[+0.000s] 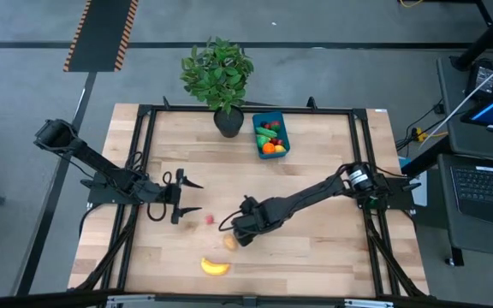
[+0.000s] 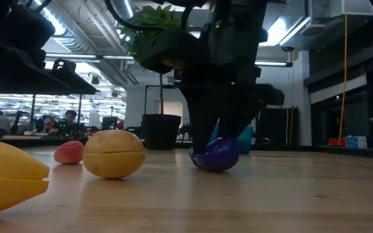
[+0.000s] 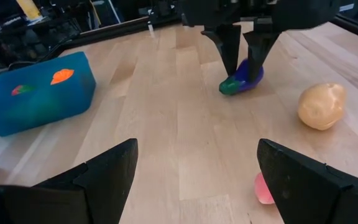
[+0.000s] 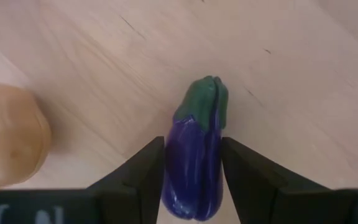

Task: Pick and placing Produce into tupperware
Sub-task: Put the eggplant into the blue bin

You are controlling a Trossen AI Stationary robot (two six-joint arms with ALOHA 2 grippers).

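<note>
right pincer [image 4: 191, 171] closing around the glossy purple toy eggplant [image 4: 196, 152] down on the pale wooden surface [image 4: 291, 81], left pincer [image 1: 182, 195] wide apart.

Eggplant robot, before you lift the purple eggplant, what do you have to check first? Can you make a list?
1. Right gripper fingers on both sides of the eggplant: ok.
2. Eggplant lifted off the table: not ok, it rests on the wood.
3. Potato apart from the eggplant: ok.
4. Tupperware lid off and room inside: ok.
5. Left gripper open and away from the path: ok.
6. Grip tight enough: cannot tell.
</note>
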